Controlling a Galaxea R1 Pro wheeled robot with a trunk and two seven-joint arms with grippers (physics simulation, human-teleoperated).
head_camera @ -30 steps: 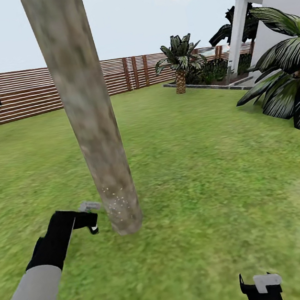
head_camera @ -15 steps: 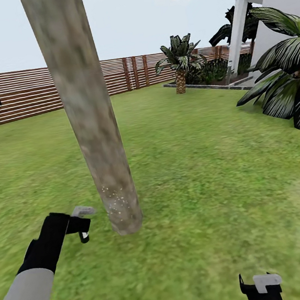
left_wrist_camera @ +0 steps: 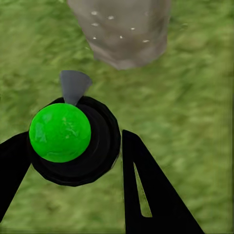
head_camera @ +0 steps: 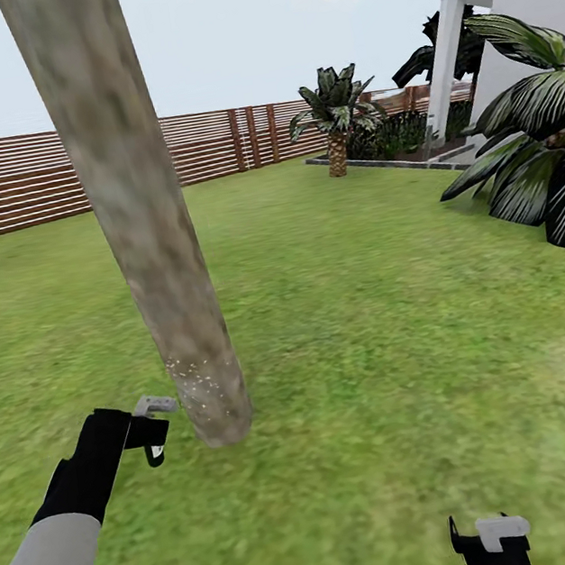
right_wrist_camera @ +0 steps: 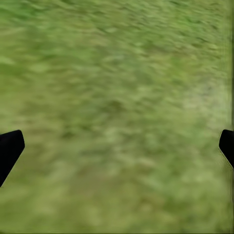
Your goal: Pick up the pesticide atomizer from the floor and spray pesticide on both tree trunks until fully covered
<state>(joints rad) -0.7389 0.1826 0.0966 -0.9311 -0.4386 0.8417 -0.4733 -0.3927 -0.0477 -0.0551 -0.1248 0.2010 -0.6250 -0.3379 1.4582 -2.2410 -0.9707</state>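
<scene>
- Up top, the tree trunk [head_camera: 132,224] is cut off by the head view's edge, so its foliage is hidden.
- From the head view the left end effector [head_camera: 151,431] is small and dark beside the trunk's base; what it carries is hard to make out there.
- Its wrist view settles that: the fingers [left_wrist_camera: 146,190] are closed around the pesticide atomizer [left_wrist_camera: 73,139], green cap and grey nozzle aimed at the trunk, white pesticide specks [head_camera: 198,382] just ahead.
- Low over the grass lawn [head_camera: 398,319], the right end effector [head_camera: 493,546] is spread wide, empty.
</scene>
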